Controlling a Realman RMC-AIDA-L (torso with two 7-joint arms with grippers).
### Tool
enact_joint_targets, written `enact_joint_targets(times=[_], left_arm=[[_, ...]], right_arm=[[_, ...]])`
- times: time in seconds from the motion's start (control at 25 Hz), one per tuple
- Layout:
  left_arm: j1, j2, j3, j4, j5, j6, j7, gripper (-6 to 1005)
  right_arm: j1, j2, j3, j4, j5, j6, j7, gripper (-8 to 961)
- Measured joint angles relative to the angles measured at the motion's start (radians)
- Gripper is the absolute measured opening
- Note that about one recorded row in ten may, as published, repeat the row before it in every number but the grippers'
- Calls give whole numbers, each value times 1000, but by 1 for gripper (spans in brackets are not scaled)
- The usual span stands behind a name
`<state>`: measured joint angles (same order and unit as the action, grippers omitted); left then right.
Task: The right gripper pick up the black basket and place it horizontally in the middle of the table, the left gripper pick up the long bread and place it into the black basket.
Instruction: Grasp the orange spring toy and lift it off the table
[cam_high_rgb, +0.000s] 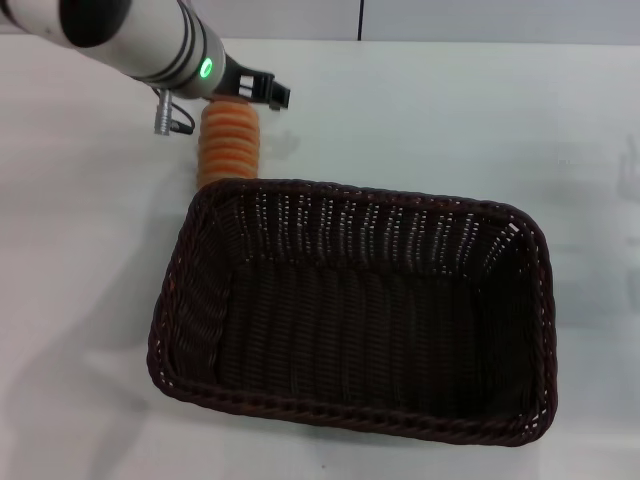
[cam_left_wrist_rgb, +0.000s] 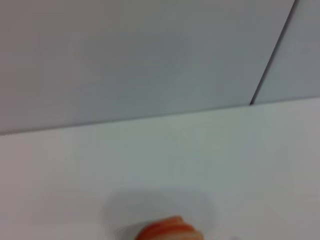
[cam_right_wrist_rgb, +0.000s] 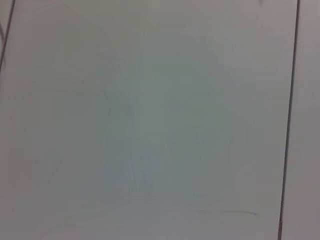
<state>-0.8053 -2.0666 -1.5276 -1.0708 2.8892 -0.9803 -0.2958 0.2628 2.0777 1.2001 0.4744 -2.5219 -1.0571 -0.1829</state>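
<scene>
Black basket sits flat on the white counter, long side running across the head view, opening up. The inside shows only dark weave.

Long bread lies on the counter just outside the basket, at its far-left corner. The near end of the loaf meets or almost meets the braided rim there; whether it actually touches cannot be told. The loaf points away from the basket, toward the far edge of the counter. Orange and pale ridges are visible along its length.

Left claw is at the far end of the bread, the end away from the basket, reaching in from the left on the arm with the green-lit ring. The black fingers sit over that end of the loaf. Grip state: cannot tell whether it is released or clenched on the bread.

Left wrist view: a rounded orange and cream end of the bread shows against the counter, with a soft shadow around it.

Right claw: not seen in any view. Right wrist view shows only a pale flat surface with thin dark seams.
</scene>
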Motion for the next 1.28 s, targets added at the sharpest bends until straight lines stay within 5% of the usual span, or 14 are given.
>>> enact_joint_targets(times=[0.28, 1.28], left_arm=[[-61, 3, 1, 129, 0, 19, -14, 864], [-63, -1, -3, 202, -4, 22, -16, 864]], right_arm=[[-10, 2, 4, -38, 12, -51, 3, 343], [1, 1, 7, -79, 52, -94, 13, 344]])
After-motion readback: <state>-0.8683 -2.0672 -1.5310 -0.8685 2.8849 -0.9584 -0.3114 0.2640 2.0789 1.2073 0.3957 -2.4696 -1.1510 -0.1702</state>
